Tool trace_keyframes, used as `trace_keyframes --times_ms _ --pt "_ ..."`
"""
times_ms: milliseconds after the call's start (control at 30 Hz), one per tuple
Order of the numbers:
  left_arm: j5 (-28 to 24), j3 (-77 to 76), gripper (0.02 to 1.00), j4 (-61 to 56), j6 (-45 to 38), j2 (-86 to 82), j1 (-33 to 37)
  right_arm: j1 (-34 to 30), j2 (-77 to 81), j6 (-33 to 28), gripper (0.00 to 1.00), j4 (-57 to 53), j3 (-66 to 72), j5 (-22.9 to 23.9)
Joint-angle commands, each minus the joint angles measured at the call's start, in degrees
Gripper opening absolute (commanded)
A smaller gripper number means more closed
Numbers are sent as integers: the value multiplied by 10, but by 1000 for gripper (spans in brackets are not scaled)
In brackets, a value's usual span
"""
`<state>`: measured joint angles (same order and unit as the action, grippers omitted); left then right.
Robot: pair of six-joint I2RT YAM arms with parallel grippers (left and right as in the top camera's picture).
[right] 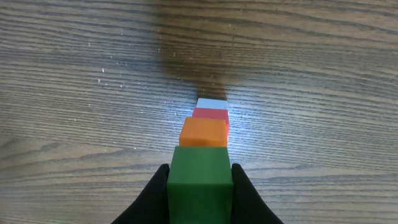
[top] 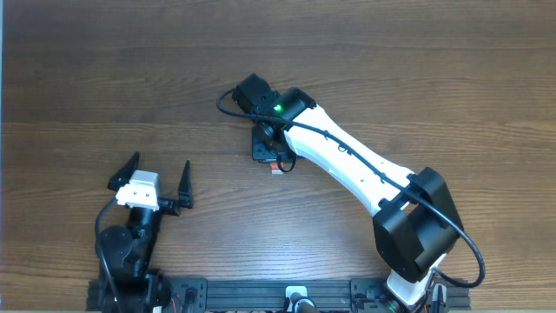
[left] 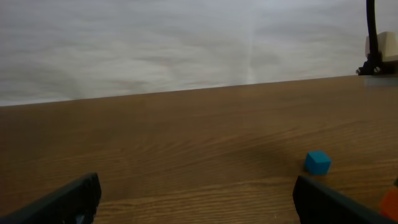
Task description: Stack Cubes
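Note:
In the right wrist view a stack of cubes stands on the wooden table: a pale cube (right: 211, 103) at the bottom, then a red cube (right: 210, 114), an orange cube (right: 203, 132) and a green cube (right: 199, 186) on top. My right gripper (right: 199, 171) is shut on the green cube, one finger against each side. In the top view the right gripper (top: 269, 143) hangs over the stack near the table's middle, with a bit of red (top: 279, 167) showing beneath it. My left gripper (top: 158, 167) stands open at the front left, holding nothing. A blue cube (left: 317, 162) lies on the table ahead of it.
The wooden table (top: 104, 69) is bare to the left and at the back. The right arm (top: 365, 169) runs diagonally from the front right to the middle. An orange-red cube corner (left: 390, 202) shows at the edge of the left wrist view.

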<state>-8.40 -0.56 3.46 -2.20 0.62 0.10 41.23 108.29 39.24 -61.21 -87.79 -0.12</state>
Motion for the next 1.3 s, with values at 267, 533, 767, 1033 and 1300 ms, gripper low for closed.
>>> trace_keyframes --times_ms 267,533,767,1033,1300 --pt "-5 2 1000 2 -8 -2 3 -4 6 8 12 2 6 2" --pt "-5 2 1000 2 -8 -2 3 -3 9 8 12 3 6 8" --pt "-5 2 1000 2 -8 -2 3 -3 15 8 12 4 6 11" --pt "-5 2 998 2 -8 -2 3 -3 16 8 9 7 6 12" --pt "-5 2 1000 2 -8 -2 3 -3 16 8 9 6 6 12"
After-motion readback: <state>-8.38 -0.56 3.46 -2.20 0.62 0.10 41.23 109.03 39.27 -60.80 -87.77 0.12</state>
